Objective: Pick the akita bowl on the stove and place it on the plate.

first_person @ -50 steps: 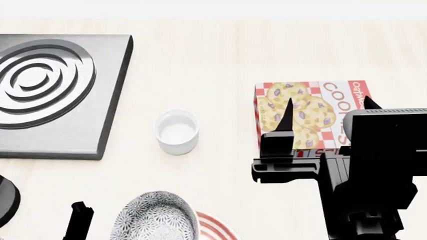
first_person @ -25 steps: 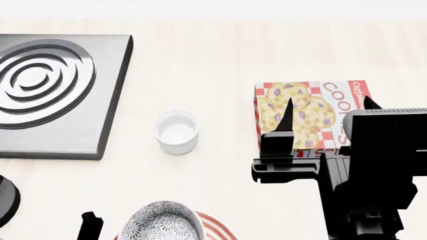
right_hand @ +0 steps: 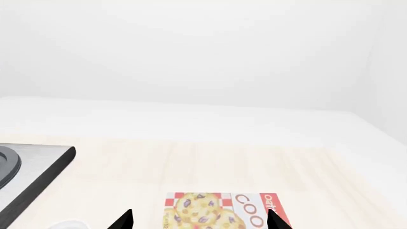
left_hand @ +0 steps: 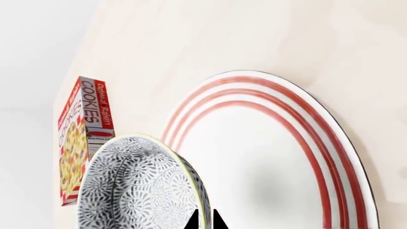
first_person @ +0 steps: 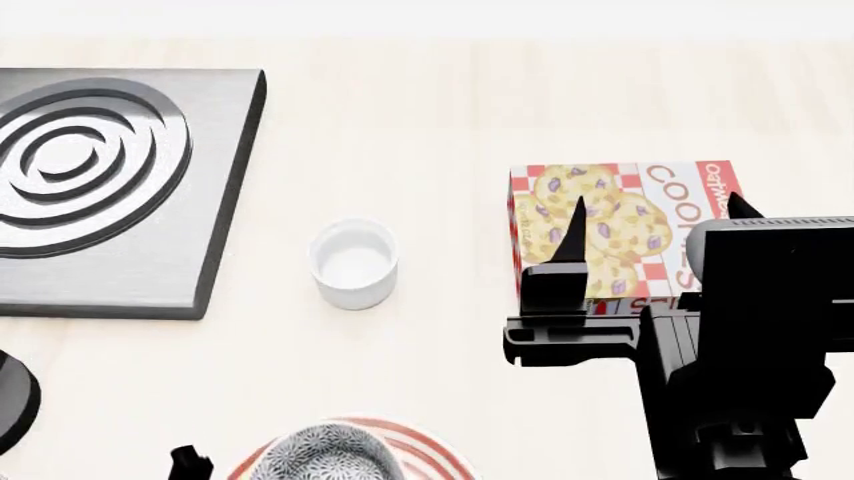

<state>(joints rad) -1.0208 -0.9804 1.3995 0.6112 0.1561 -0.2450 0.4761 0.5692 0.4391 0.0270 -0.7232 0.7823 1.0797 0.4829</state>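
The akita bowl point(first_person: 327, 457) hangs over the plate point(first_person: 430, 452) at the table's point(first_person: 441, 110) near edge, well away from the stove point(first_person: 107, 190), which lies by the far left corner. In the left wrist view the left tool point(left_hand: 205, 220) pinches the bowl's rim between two black fingertips point(left_hand: 219, 221), one inside and one outside, with the bowl point(left_hand: 140, 186) above the plate's point(left_hand: 330, 157) red-ringed rim (whether it touches the plate cannot be told). The right tool point(first_person: 651, 232) hovers with its tips spread wide and nothing between them, above the cookie box point(first_person: 621, 225) toward the right edge. A small white cup point(first_person: 355, 263) stands mid-table between the stove and the box.
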